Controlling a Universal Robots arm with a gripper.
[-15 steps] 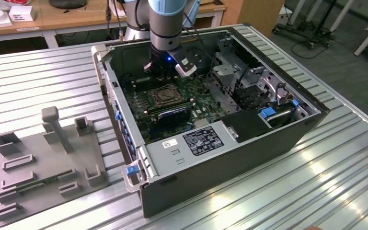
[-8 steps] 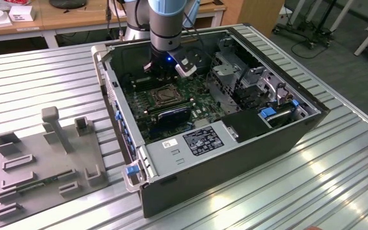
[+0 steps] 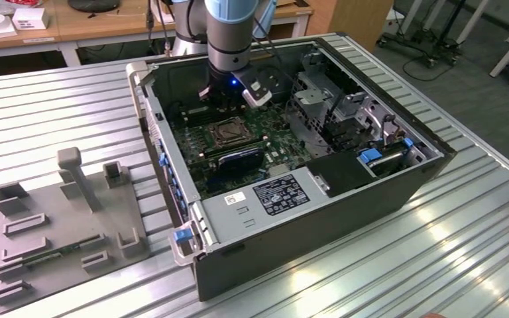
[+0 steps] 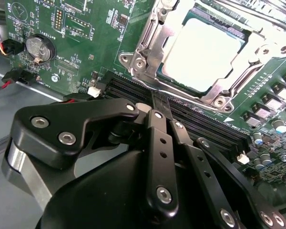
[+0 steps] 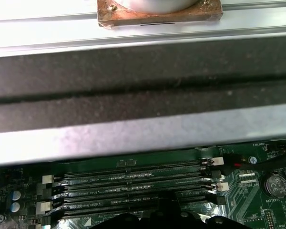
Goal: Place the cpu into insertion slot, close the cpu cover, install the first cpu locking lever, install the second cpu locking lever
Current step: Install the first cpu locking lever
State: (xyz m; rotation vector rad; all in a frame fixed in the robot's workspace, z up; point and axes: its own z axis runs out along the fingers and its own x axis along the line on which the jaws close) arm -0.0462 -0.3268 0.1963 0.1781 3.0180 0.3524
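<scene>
The fingers are drawn together to a narrow tip with nothing visible between them. In the second wrist view they hang over the black memory slots, just beside the near edge of the socket. I cannot tell whether the tip touches anything.

The cpu lies flat in the insertion slot, its pale metal top facing up. The cpu cover is folded down around it, and the chip shows through the cut-out middle. Judging by this, the first two steps look done.

The locking levers are less certain. Thin metal rods run along the cover's edges, but I cannot make out whether either one is hooked under its catch.

In the exterior view the arm reaches down into the open computer case. Its wrist stands just above the green motherboard, close to the socket. The case rests on a ribbed metal tabletop, with a grey fixture plate well apart on the exterior view's left.

The gripper's own black body blocks the board nearest the camera in the second wrist view. The cover's far corner runs off the picture's edge. In the first wrist view the case wall takes up much of the picture above the memory slots.
</scene>
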